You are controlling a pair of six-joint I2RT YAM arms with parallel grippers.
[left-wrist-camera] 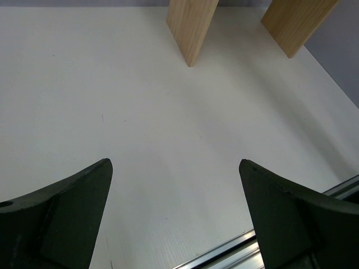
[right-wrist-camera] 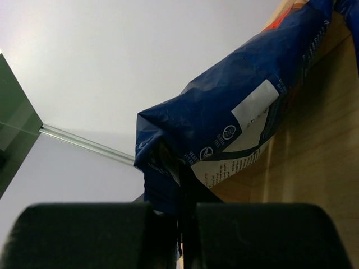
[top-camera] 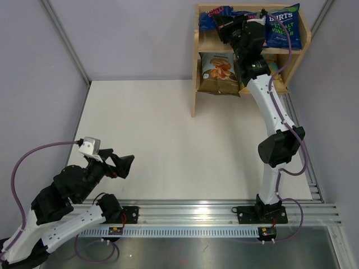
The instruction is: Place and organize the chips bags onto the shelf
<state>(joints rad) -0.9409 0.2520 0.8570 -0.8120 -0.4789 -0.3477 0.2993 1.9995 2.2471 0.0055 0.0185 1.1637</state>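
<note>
The light wood shelf (top-camera: 196, 67) stands at the far right of the table. My right gripper (top-camera: 226, 27) is at the upper tier, shut on the edge of a dark-blue chips bag (top-camera: 210, 19), seen close up in the right wrist view (right-wrist-camera: 224, 129) between the closed fingers (right-wrist-camera: 247, 235). Another dark-blue "BURTS" bag (top-camera: 283, 25) stands at the upper tier's right. A tan-and-teal bag (top-camera: 220, 73) stands on the lower tier's left. A tan bag (top-camera: 275, 68) is mostly hidden behind the arm. My left gripper (top-camera: 120, 165) is open and empty, raised over the near-left table (left-wrist-camera: 175, 162).
The white table top (top-camera: 168, 140) runs from the shelf to the aluminium rail (top-camera: 196, 216) at the near edge. Another rail (top-camera: 305, 162) runs along the right side. Grey walls close in left, back and right. The shelf's side panels (left-wrist-camera: 190, 28) show in the left wrist view.
</note>
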